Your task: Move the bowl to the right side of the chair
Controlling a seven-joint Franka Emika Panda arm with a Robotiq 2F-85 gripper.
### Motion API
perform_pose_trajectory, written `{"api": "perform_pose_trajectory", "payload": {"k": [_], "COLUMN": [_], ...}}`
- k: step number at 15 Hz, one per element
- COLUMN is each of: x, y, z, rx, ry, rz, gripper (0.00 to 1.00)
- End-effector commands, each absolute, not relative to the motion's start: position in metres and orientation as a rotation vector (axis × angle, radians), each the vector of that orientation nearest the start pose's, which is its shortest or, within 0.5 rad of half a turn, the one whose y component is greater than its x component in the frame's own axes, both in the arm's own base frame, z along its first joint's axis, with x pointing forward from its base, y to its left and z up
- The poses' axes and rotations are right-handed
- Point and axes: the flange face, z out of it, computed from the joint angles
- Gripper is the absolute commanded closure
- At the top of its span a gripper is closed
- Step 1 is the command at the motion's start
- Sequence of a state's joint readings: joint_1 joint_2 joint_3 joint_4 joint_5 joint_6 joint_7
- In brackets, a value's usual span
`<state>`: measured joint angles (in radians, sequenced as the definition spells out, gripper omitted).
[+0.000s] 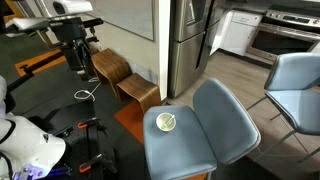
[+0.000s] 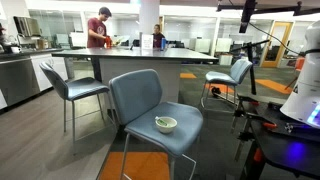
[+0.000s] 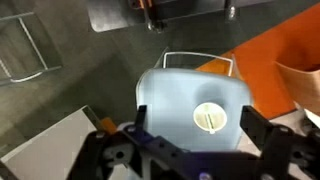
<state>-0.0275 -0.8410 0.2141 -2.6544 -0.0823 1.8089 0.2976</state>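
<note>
A small white bowl (image 1: 166, 122) with a utensil in it sits on the seat of a blue-grey chair (image 1: 200, 150). Both show in both exterior views, the bowl (image 2: 166, 124) near the front of the chair seat (image 2: 140, 100). In the wrist view my gripper (image 3: 195, 118) is open and empty, high above the chair (image 3: 165, 95). The bowl (image 3: 210, 118) appears between its two fingers, far below. The gripper itself shows in the first exterior view.
More blue-grey chairs stand nearby (image 1: 300, 85) (image 2: 75, 85) (image 2: 235, 72). A wooden bench (image 1: 120, 75) and a steel fridge (image 1: 190, 40) are behind the chair. An orange floor mat (image 3: 280, 40) lies beside it. Two people stand at a counter (image 2: 150, 55).
</note>
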Motion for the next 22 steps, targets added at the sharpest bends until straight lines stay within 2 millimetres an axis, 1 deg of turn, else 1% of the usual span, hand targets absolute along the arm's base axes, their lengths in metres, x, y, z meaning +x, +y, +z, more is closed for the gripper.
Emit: {"api": "perform_pose_trajectory", "payload": {"k": [1, 10, 13, 15, 17, 20, 22], "x": [0.297, 0.297, 0.326, 0.349, 0.374, 0.404, 0.415], "y": [0.052, 0.052, 0.050, 0.046, 0.040, 0.031, 0.025], "z": [0.482, 0.482, 0.459, 0.430, 0.391, 0.324, 0.281], "rx": [-3.367, -3.367, -3.353, -3.329, -3.303, -3.256, -3.211], "ry": [0.274, 0.274, 0.254, 0.251, 0.254, 0.296, 0.295], "rz": [-0.053, -0.053, -0.043, -0.004, 0.047, 0.111, 0.125], "gripper": [0.00, 0.00, 0.00, 0.00, 0.00, 0.00, 0.00]}}
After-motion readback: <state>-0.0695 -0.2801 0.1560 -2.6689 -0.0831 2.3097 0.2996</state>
